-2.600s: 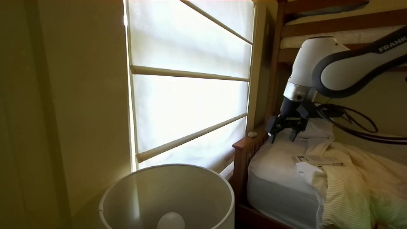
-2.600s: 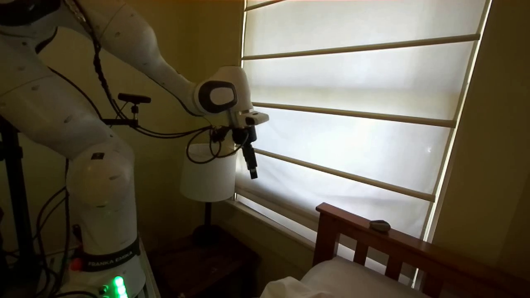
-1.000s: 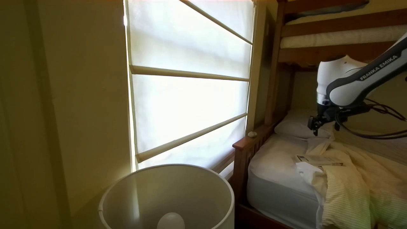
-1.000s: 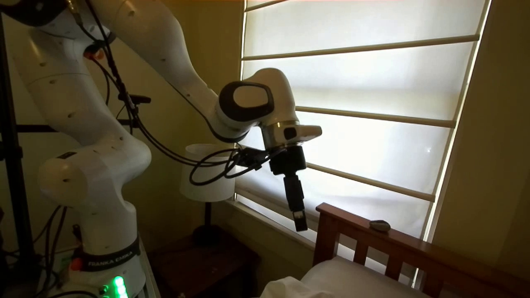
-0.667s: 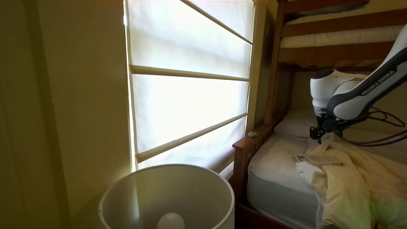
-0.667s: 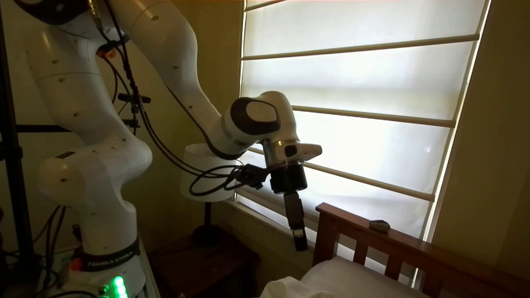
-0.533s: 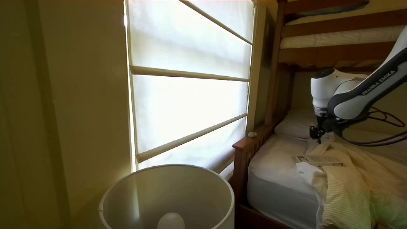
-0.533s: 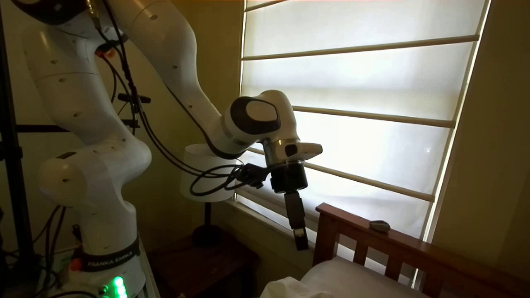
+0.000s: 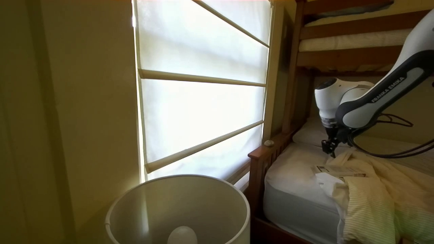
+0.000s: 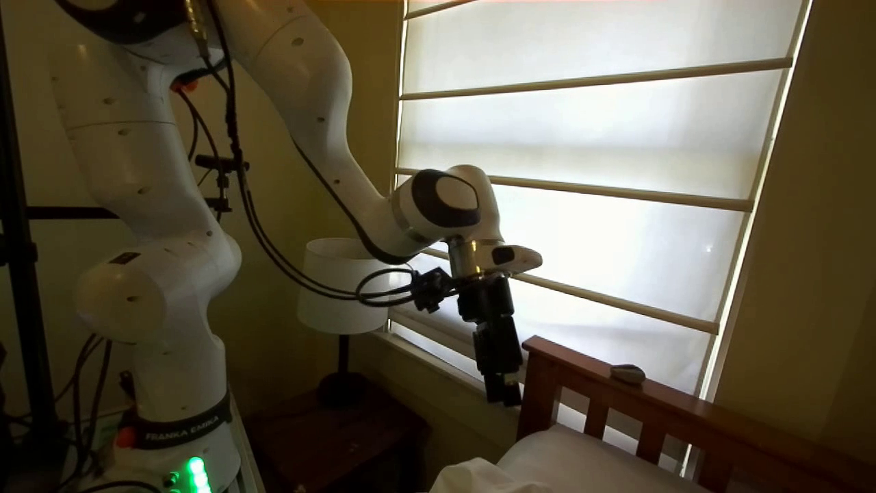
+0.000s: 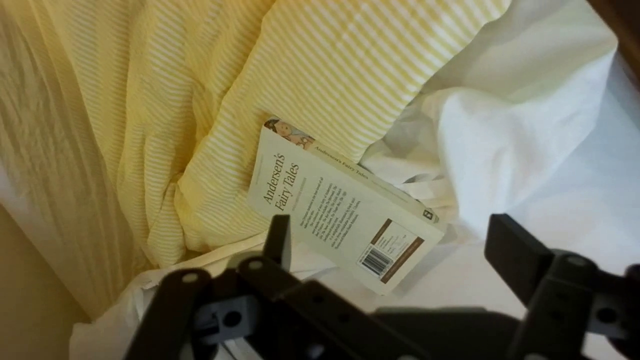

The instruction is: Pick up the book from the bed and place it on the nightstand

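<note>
Gripper (image 11: 392, 240) front and centre, jaws spread wide and released, hanging above the bed (image 9: 301, 200). Right below, in the wrist view, there's the book (image 11: 345, 200), lying on the bed back cover up, slanted. Watch the edges: its barcode end shows between the fingertips, a strip of white sheet (image 11: 467, 275) separates that corner from one finger, and the opposite finger just laps the book's long edge in this view. Title end sits on the striped blanket (image 11: 350, 55); spine faces bunched white cloth (image 11: 520, 145) just beside it. Farther out, in an exterior view, flat mattress (image 9: 295, 166) runs from the book to the wooden rail (image 9: 279, 139), a small rounded object (image 9: 269, 143) resting on top. Behind that, the window blind (image 9: 203, 105). And well apart from the book, the nightstand (image 10: 328, 438), a lamp (image 10: 342, 287) standing toward its back, dark top reaching forward from the lamp's base, with a gap along the wall (image 10: 469, 418) between it and the bed's corner post (image 10: 537, 394).
</note>
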`<action>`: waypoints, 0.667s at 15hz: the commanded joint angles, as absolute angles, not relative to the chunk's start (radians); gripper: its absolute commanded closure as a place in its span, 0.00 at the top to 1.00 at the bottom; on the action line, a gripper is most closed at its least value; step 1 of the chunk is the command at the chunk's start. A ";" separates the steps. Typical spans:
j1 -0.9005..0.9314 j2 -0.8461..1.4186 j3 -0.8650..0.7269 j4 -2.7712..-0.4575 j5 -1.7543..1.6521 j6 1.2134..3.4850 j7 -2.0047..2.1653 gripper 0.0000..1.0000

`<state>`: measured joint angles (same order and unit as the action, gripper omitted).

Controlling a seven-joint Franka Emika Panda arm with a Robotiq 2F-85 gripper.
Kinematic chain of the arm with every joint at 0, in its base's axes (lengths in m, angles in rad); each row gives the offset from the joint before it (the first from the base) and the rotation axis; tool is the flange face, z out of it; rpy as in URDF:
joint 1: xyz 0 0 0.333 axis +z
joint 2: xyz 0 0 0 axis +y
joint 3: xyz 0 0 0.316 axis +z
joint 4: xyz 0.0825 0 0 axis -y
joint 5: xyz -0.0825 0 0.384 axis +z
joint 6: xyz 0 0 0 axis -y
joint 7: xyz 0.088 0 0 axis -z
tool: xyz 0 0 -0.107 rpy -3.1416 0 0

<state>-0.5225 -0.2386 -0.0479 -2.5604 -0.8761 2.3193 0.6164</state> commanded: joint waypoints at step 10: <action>-0.335 0.081 -0.211 -2.316 -1.054 2.116 0.619 1.00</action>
<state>-0.3742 0.0806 -0.1711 -2.3164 -1.0578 2.1147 0.6212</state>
